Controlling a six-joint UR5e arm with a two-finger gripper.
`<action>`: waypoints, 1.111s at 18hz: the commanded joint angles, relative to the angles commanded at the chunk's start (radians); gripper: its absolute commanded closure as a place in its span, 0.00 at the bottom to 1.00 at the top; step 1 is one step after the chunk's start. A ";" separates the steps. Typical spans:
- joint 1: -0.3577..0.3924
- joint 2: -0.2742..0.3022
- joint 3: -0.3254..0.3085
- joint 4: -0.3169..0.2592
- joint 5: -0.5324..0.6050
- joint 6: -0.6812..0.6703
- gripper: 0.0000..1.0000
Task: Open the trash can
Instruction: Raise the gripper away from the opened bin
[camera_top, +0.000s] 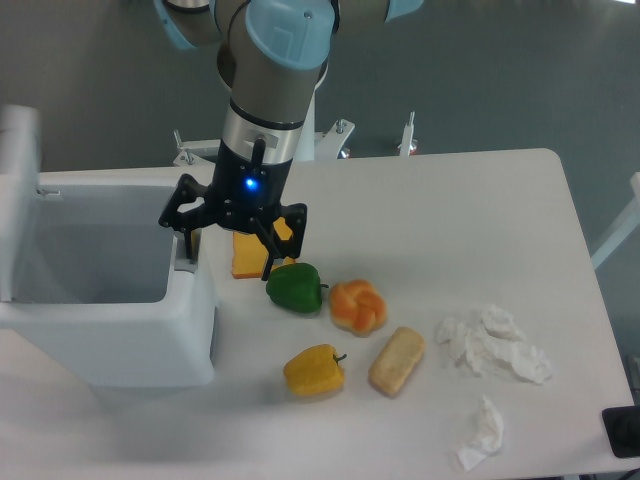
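Note:
The trash can (110, 340) is a large boxy white bin at the left of the table. Its flat lid (20, 200) stands upright at the far left and the hollow inside shows. My gripper (235, 245) hangs just right of the can's right rim, pointing down, with a blue light lit on it. It is open and holds nothing. Its left finger (190, 235) is at the can's right edge, by a small grey tab (186, 262). Its right finger (283, 245) is above the table.
An orange block (245, 258) lies under the gripper. To its right lie a green pepper (295, 287), an orange bun (358, 306), a yellow pepper (314, 370) and a bread roll (397, 360). Crumpled tissues (495, 345) lie at the right.

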 joint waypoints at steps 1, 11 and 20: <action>0.000 0.002 0.009 0.000 -0.002 -0.003 0.00; 0.058 0.005 0.098 0.000 -0.023 0.023 0.00; 0.100 0.002 0.120 -0.003 0.121 0.271 0.00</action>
